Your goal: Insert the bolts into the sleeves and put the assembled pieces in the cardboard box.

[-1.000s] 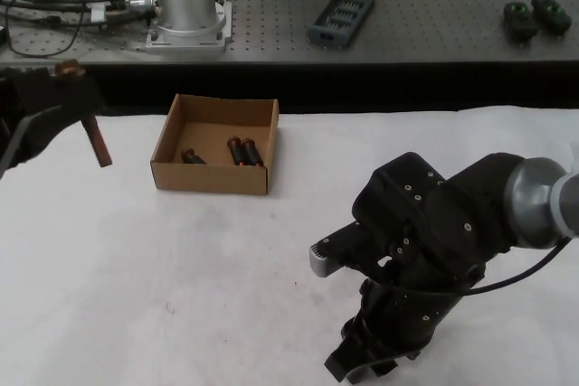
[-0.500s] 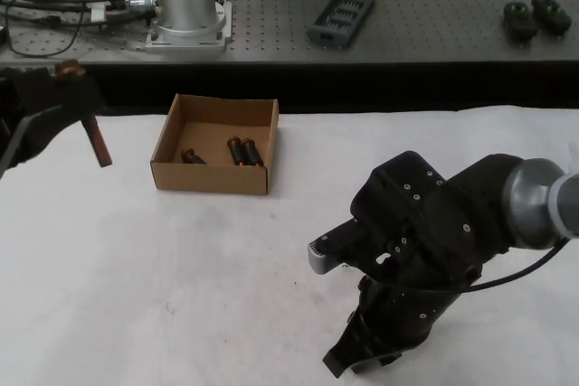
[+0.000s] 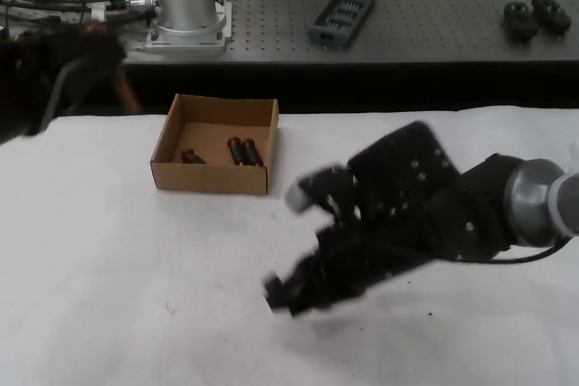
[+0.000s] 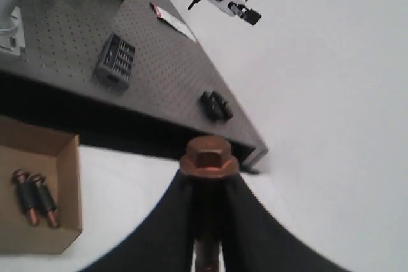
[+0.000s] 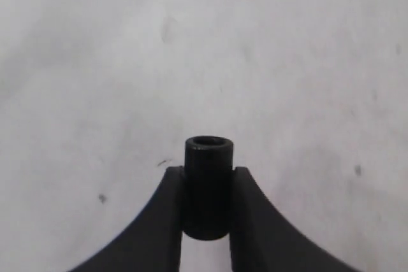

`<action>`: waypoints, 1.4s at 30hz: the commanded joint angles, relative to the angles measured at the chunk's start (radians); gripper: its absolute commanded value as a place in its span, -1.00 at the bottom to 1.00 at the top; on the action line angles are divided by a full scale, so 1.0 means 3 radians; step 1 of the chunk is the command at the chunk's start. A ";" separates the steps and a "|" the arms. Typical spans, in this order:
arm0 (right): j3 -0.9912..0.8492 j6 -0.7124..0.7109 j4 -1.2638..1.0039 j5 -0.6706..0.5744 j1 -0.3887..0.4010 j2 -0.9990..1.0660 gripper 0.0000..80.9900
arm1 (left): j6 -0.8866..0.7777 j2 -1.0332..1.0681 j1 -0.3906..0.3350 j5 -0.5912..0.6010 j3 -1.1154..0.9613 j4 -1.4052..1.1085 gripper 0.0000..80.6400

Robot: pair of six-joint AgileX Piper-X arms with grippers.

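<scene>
Left wrist view | left jaws clamp bolt (image 4: 208, 160) | right jaws clamp sleeve (image 5: 209, 183)

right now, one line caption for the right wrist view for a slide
Right gripper shut on a black sleeve, its open end toward the camera, over the white sheet.

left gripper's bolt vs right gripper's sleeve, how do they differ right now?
The bolt is copper-coloured, the sleeve black. The bolt ends in a wider hex head; the sleeve is a plain tube with an open bore. Shared: each is clamped, the bolt in the left gripper, the sleeve in the right gripper, with one end poking out beyond the gripper.
</scene>
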 commanded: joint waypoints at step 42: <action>-0.0021 0.1059 -0.2288 -0.1273 -0.0496 0.0625 -0.87 | 0.0446 0.2600 -0.0554 0.0689 -0.1190 -0.1057 -0.98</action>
